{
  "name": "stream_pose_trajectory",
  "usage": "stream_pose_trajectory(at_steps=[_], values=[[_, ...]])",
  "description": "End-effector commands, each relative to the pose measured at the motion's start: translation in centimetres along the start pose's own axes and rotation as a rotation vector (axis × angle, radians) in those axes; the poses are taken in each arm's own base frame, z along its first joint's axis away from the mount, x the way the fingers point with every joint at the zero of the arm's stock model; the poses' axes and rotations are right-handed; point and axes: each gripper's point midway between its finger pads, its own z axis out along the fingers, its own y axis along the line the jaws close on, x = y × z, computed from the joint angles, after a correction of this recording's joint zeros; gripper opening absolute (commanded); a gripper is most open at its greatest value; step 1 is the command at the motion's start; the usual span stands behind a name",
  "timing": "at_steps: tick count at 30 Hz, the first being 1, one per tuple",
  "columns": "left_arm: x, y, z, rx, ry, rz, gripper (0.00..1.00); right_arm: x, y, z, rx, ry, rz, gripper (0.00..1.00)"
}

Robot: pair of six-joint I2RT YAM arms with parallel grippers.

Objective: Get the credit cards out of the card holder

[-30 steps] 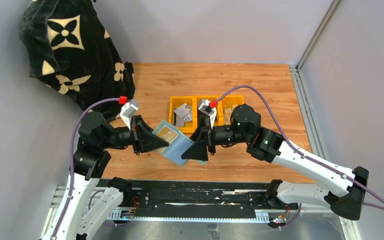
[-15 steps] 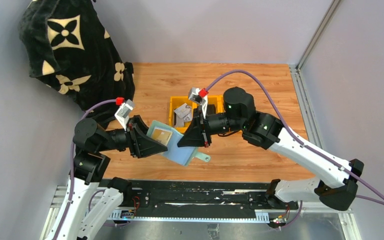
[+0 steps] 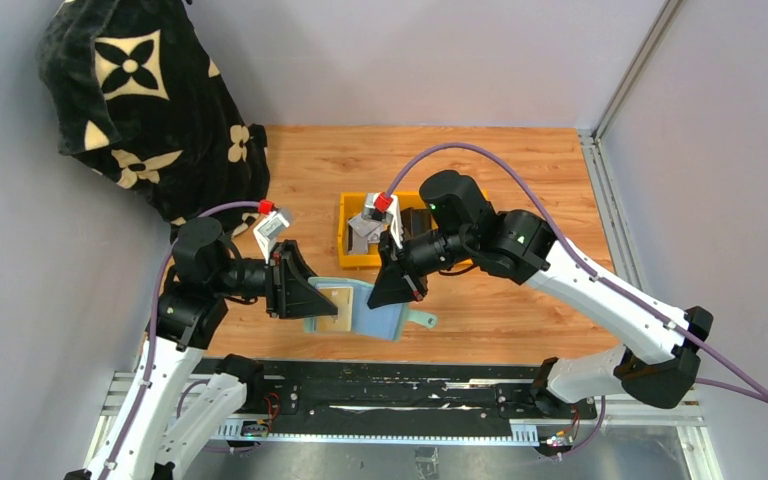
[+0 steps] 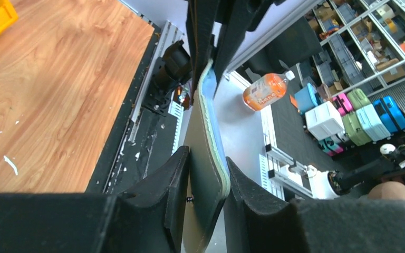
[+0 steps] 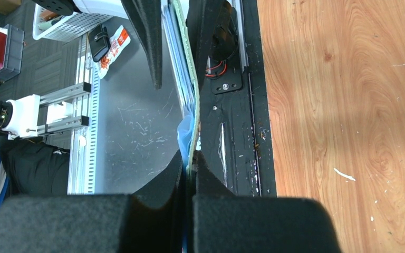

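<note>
- Within 1 second the card holder (image 3: 375, 318) has swung from a steep diagonal to nearly level. It has also dropped toward the near edge of the wooden surface (image 3: 520, 170), carried between both arms.
- The right arm has turned and now covers more of the row of bins. 3 showed before; only the left-hand yellow bin (image 3: 345, 232) shows clearly now.
- The left gripper (image 3: 315, 300) has shifted nearer. Its jaws stand narrow, pressing both faces of the card holder (image 4: 211, 174), which is seen edge-on from the left wrist.
- The right gripper (image 3: 380, 296) is pinched tight on the thin green edge of the card holder (image 5: 189, 121), at the far side of its right half.
- The holder lies open with its grey-blue inside up.
- 1 tan credit card (image 3: 338, 308) sits in the holder's left half, just beside the left fingertips. Whether other cards are in the pockets cannot be told.
- A small tab (image 3: 425, 321) sticks out from the holder to the right.
- The yellow bin holds grey pieces (image 3: 362, 230); what they are cannot be told.
- A black cloth (image 3: 130, 100) with cream flowers hangs at the far left, well apart from the holder.
</note>
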Motion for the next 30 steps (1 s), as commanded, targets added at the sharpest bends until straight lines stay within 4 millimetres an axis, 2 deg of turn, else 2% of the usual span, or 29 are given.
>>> stream_pose_trajectory(at_steps=[1,3,5,6,8,9,11,15,18,22,24,27,30], values=[[0.5,-1.9,-0.4,0.067,0.04,0.038,0.31,-0.7,0.6,-0.8,-0.016,-0.001,-0.043,0.0],[0.7,-2.0,-0.4,0.076,0.046,0.04,0.31,-0.8,0.6,-0.8,-0.015,0.001,-0.042,0.0],[0.8,-2.1,-0.5,0.077,0.045,0.043,0.26,-0.8,0.6,-0.8,-0.017,0.0,-0.044,0.0],[0.7,-2.0,-0.5,0.072,0.043,0.043,0.2,-0.9,0.6,-0.8,-0.015,-0.001,-0.045,0.01],[0.1,-1.5,-0.3,0.04,0.024,0.033,0.04,-1.1,0.5,-0.8,-0.005,-0.005,-0.049,0.08],[-0.2,-1.3,-0.2,0.025,0.015,0.022,0.0,-1.2,0.5,-0.9,-0.001,-0.01,-0.051,0.13],[-0.8,-1.1,-0.1,0.013,0.007,0.015,0.0,-1.8,0.1,-1.2,0.042,-0.029,-0.059,0.32],[-1.7,-0.7,-0.1,-0.036,-0.028,0.035,0.0,-3.8,-1.6,-3.5,0.225,-0.122,-0.087,0.49],[-2.4,-0.2,-0.2,-0.088,-0.074,0.061,0.0,-6.2,-1.9,-6.2,0.355,-0.274,-0.081,0.56],[-3.7,0.7,-0.4,-0.17,-0.138,0.087,0.0,-8.0,-0.1,-7.5,0.308,-0.441,-0.056,0.59],[-4.2,1.3,-0.5,-0.205,-0.16,0.098,0.0,-7.7,0.9,-6.8,0.227,-0.458,-0.017,0.59],[-4.7,1.6,-0.6,-0.228,-0.179,0.111,0.0,-6.8,2.5,-4.5,0.059,-0.434,0.04,0.59],[-4.8,1.4,-0.5,-0.215,-0.182,0.1,0.0,-5.7,2.6,-2.5,-0.019,-0.402,0.072,0.56]])
